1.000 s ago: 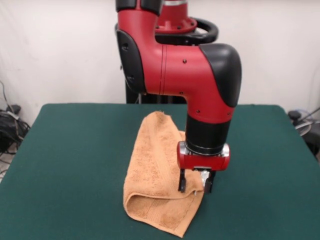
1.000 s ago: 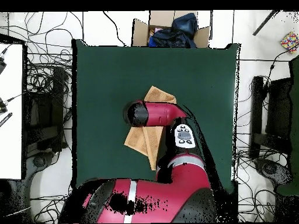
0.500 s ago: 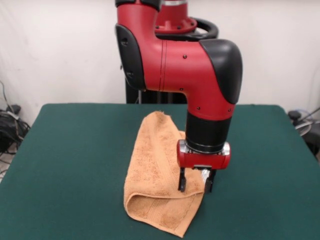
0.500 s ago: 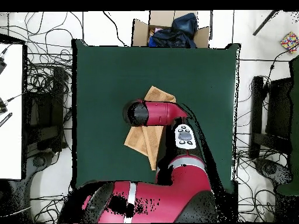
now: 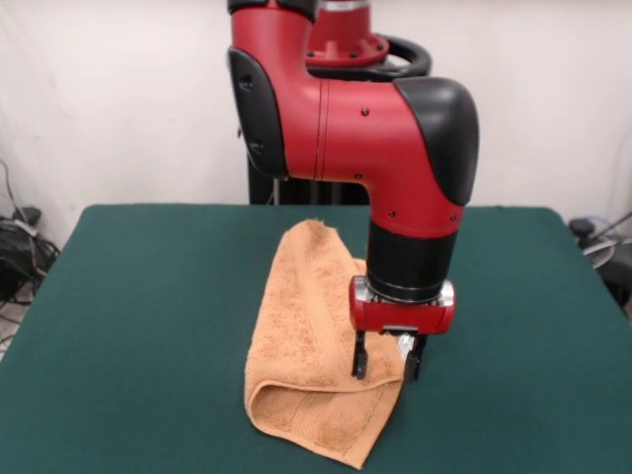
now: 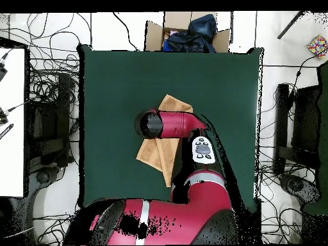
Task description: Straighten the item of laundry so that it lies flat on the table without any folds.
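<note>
The gripper points straight down with its two dark fingers fully open, their tips at the right edge of the towel as the front view shows it. Whether they touch the cloth cannot be made out. The towel lies directly below and to the picture's left of the gripper, near the middle of the green table. It is folded over on itself: a rounded doubled fold sits at its near end, and its long axis runs from that fold away toward the robot's pedestal. Any unfolding pull would likely need to carry the gripped edge sideways, across that axis. From overhead, the arm covers the gripper entirely and most of the towel, so only tan corners show on either side.
</note>
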